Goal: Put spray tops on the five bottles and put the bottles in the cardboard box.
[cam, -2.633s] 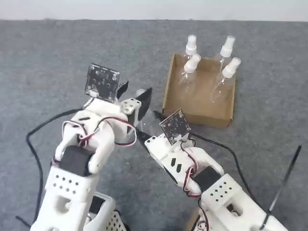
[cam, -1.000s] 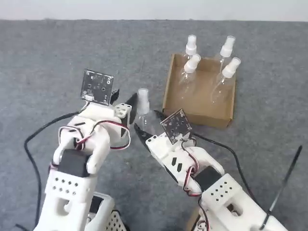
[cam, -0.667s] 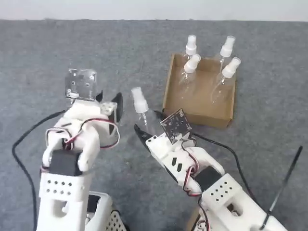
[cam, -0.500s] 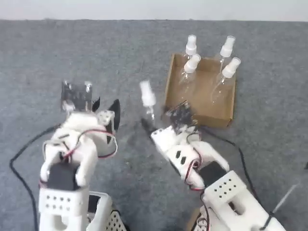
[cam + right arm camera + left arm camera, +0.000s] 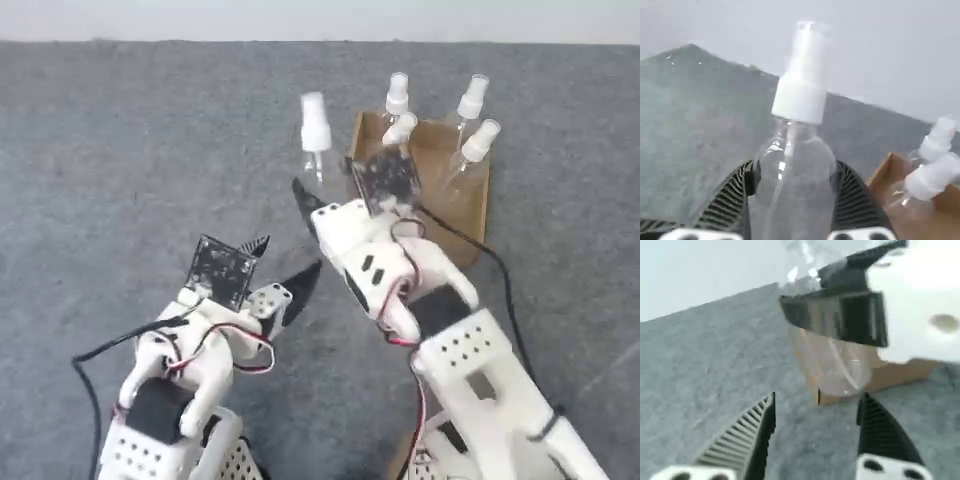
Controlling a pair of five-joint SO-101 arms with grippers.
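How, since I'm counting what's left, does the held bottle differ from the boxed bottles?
The held bottle is clamped in the right gripper; the four boxed bottles stand free. The held bottle is outside the box, near its corner; the boxed bottles are inside it. All five are clear, roughly upright and wear white spray tops.

a grey felt-like mat (image 5: 120,150) spreads under everything, ending at a pale wall (image 5: 200,20) behind.
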